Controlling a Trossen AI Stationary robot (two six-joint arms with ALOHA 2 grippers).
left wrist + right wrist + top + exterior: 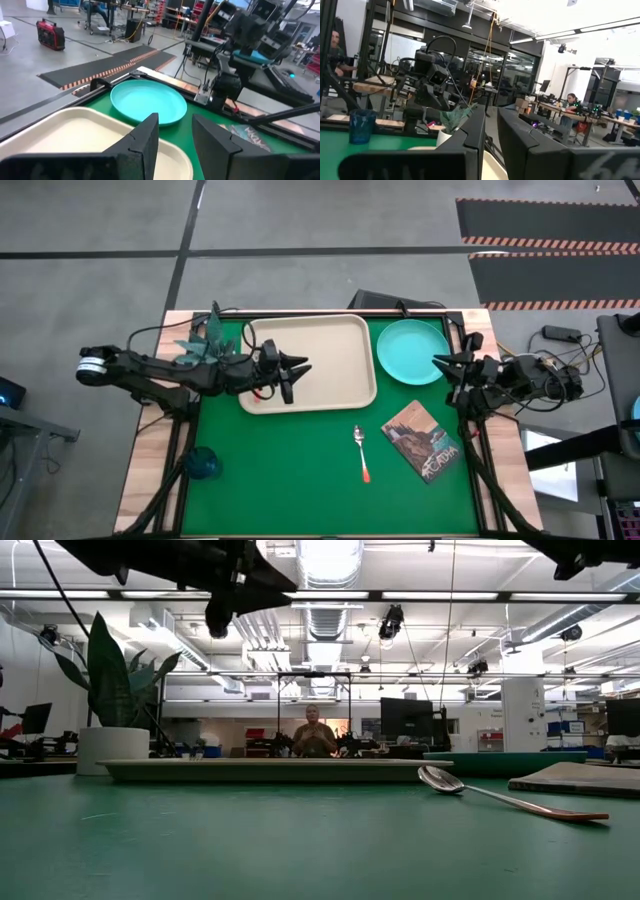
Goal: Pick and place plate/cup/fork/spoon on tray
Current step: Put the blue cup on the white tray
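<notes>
The left gripper (303,367) hangs over the tray (330,340), its 2 dark fingers (145,137) parted by a moderate gap with nothing between them, pointing across toward the plate. The tray, holding a red-handled piece mostly hidden by the left arm, lies along the far edge of the table (300,470), left of its middle, and the left arm reaches over its near-left part from the left side. The right gripper (438,361) sits raised near the table's far right corner, fingers (470,135) drawn to a narrow slit and gripping nothing, waiting just beside the plate (412,351), which rests on the green mat between the tray's right rim and that corner. The spoon (361,452) lies alone on the mat nearer the front edge, bowl toward the tray, red-orange handle toward the front. The cup (203,463) stands upright at the near-left edge, well apart from everything else. I cannot see the fork plainly in any view. A book (424,440) lies right of the spoon, and a potted plant (212,340) stands at the far left corner. By my reckoning, 1 of the 4 pieces, likely the fork, is on the tray already, so the job is under way, between picks. The next move calls for choosing 1 piece; the plate, lying flat, would need a pinch on its shallow rim, likely from the nearer right arm.
</notes>
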